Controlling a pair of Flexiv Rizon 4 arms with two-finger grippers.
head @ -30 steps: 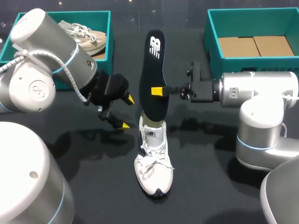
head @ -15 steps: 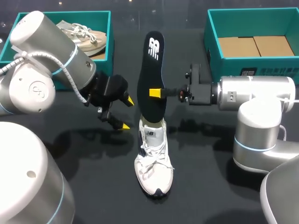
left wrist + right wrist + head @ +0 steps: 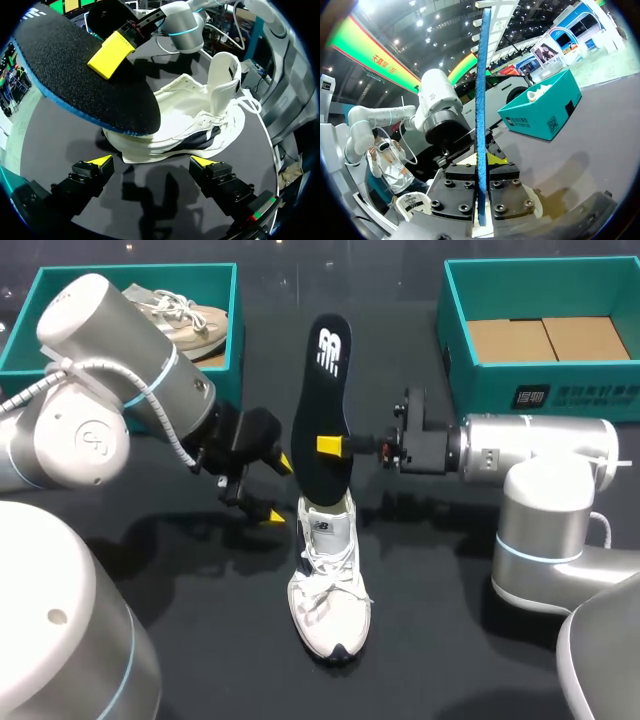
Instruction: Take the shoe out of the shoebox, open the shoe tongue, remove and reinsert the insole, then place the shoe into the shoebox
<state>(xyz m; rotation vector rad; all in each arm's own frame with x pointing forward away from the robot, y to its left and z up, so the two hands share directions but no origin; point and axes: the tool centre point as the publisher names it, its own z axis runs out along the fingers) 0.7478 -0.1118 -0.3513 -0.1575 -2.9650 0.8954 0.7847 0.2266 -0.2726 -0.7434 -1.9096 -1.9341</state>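
From the head view you see the white shoe (image 3: 328,585) standing near the middle of the table (image 3: 450,570). Your right gripper (image 3: 335,445) pinches the dark insole (image 3: 325,390) from both sides, with the insole's lower end at the shoe's heel opening. In the left wrist view your left gripper (image 3: 151,161) is spread wide and holds nothing, just beside the shoe; in the right wrist view the insole's blue edge stands upright, clamped between the right gripper's fingers.

The right gripper (image 3: 335,445) holds the black insole (image 3: 322,380), whose lower end meets the white sneaker (image 3: 328,585). The left gripper (image 3: 279,490) hangs spread just beside them.
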